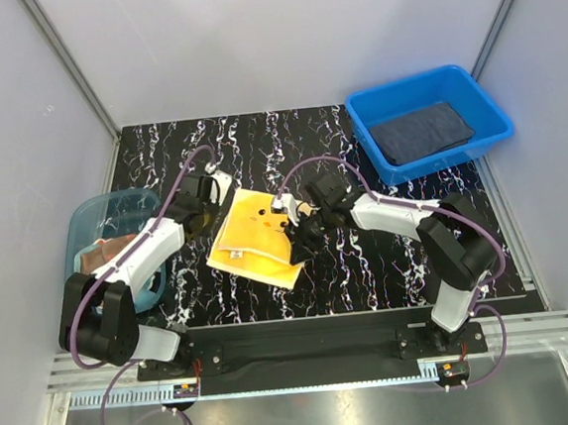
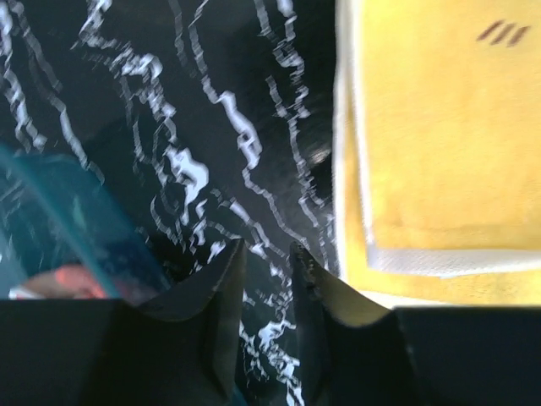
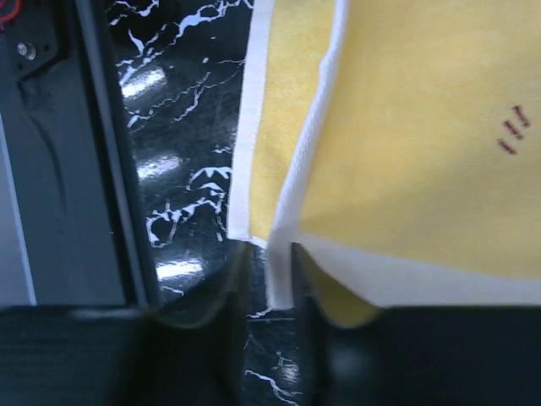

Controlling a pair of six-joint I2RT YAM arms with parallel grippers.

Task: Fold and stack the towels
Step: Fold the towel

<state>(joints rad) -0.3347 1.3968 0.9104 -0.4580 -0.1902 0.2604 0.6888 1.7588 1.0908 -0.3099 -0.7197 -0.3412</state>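
We see the soft, folded yellow towel (image 1: 254,237) flat mid-frame on the glossy black marbled worktop (image 1: 368,265), left tool (image 2: 266,249) parted and empty, right tool (image 3: 269,254) slightly parted astride its white hem.

Reddish towel (image 1: 97,257) — mostly hidden, lettering unreadable

Noted black, white-veined table (image 1: 368,265). Found folded yellow towel (image 1: 254,230) lying flat near centre, blue bin (image 1: 410,81) standing at far right corner, translucent teal tub (image 1: 114,198) at left edge, all well apart.
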